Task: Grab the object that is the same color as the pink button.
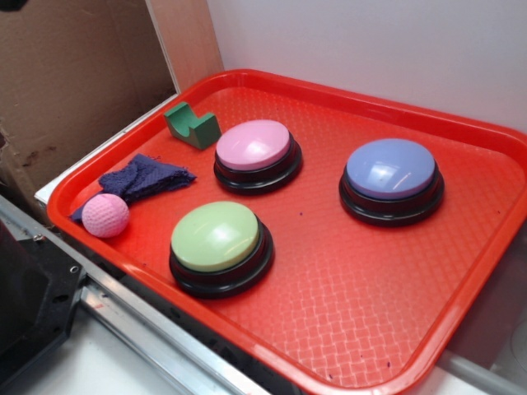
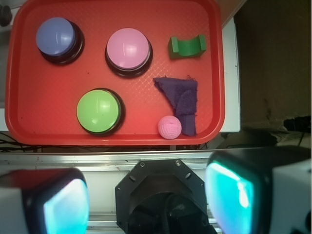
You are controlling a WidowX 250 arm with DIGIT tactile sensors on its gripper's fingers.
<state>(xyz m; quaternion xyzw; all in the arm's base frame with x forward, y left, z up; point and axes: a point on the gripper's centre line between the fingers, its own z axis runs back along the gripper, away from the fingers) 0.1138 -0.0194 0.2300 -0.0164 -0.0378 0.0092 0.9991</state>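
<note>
Wrist view: the pink knitted ball [image 2: 169, 127] lies at the tray's [image 2: 48, 117] near edge, touching the dark blue cloth [image 2: 180, 100] at its 1 o'clock. The pink button [image 2: 128, 49] stands well apart at 11 o'clock (green notched block [image 2: 186, 46] to its right). The gripper [image 2: 148, 197] hangs outside the tray, fingers [image 2: 236, 192] spread wide, holding nothing.

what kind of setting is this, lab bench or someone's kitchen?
Most likely a lab test bench, not a kitchen. A red tray holds staged props: three dome buttons, including the pink button, plus a pink ball. An aluminium rail and a cardboard backdrop border it. The tool is open above.
</note>
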